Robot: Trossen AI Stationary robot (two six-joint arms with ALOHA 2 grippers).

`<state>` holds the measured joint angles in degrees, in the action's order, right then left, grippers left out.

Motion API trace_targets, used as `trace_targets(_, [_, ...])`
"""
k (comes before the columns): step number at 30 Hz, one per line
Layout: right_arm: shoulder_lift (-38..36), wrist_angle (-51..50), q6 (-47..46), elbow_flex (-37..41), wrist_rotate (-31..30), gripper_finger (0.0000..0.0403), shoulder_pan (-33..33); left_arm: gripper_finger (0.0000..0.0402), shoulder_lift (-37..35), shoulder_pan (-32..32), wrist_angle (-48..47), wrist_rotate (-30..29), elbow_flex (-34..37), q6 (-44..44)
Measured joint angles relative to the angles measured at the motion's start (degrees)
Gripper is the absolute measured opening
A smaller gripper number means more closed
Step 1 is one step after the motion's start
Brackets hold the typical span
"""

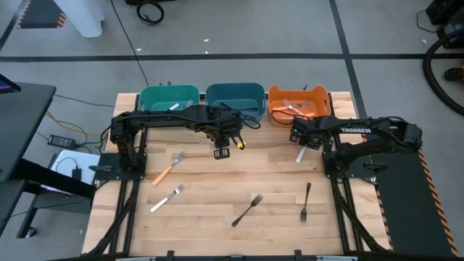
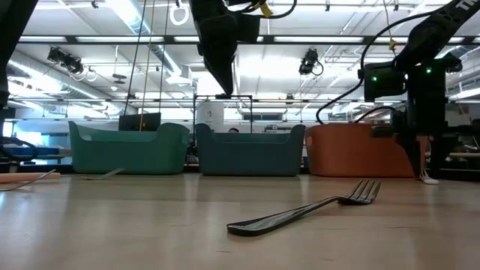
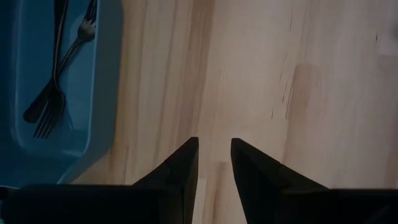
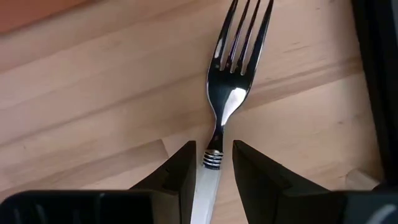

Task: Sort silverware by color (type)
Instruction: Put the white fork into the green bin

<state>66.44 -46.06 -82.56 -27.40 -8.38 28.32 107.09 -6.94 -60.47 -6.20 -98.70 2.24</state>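
Note:
A white-handled fork with a silver head lies flat on the wooden table in front of the orange bin. My right gripper points down over it, open. Its fingers stand on either side of the handle just behind the ringed collar, with a gap showing on each side. My left gripper hangs open over bare table in front of the blue bin, which holds black forks. An orange-handled fork, a white fork and two black forks lie loose on the table.
A teal bin stands left of the blue one along the table's far edge. The orange bin holds cutlery. The black fork lies closest to the near edge. Bare wood shows between the two grippers.

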Motion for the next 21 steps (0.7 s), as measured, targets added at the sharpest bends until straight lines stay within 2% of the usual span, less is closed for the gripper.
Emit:
trace_targets(8, [5.17,0.61,0.42,-0.37,0.11,0.0113,-0.08,0.0105,-0.02,0.0,0.72,0.0,0.0,0.02])
trace_targets(12, [6.05,0.49,4.9,-0.46,0.19,0.0106,-0.66,0.0105,-0.02,0.0,0.72,0.0,0.0,0.02])
trace_targets(21, [6.05,-0.6,12.51,-0.56,1.01,0.0034,-0.96,0.0105,-0.02,0.0,0.69,0.0,0.0,0.02])
